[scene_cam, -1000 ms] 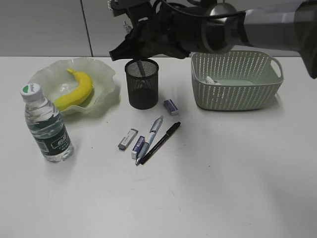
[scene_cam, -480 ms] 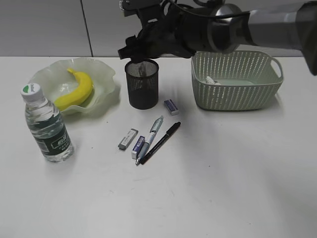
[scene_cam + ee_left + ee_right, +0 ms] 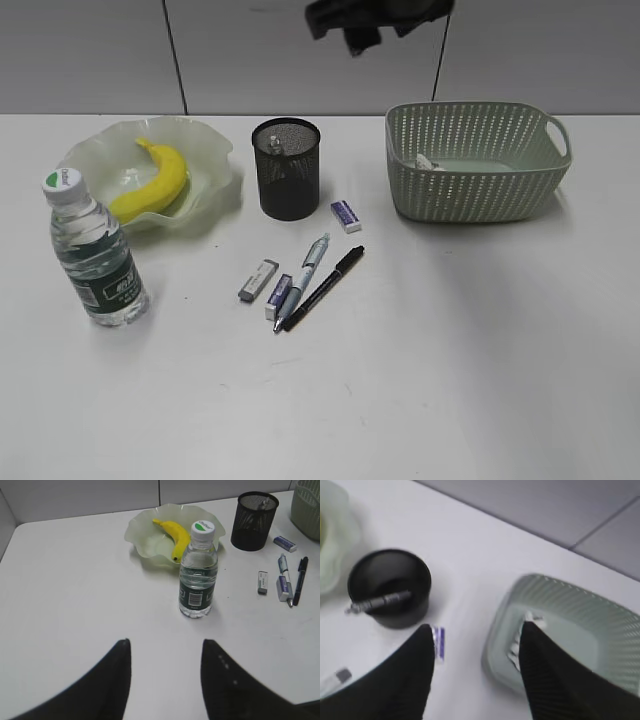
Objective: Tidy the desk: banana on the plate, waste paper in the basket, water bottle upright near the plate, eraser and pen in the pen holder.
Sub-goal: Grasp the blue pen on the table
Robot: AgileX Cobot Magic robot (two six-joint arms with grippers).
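R hand (image 3: 475,670) empty w/ jaws apart above pen holder (image 3: 286,168), one pen (image 3: 380,601) inside; L hand (image 3: 165,680) half-open, empty; two pens (image 3: 320,282) + erasers on table (image 3: 450,350).

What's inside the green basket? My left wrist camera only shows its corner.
Observer: The waste paper lies inside the basket, near its left wall.
Child: Where's the other arm?
Observer: The right gripper is high over the desk, open and empty, looking down between the pen holder and the basket.
Child: Is anything in the black cup?
Observer: Yes, one silvery pen leans inside it.
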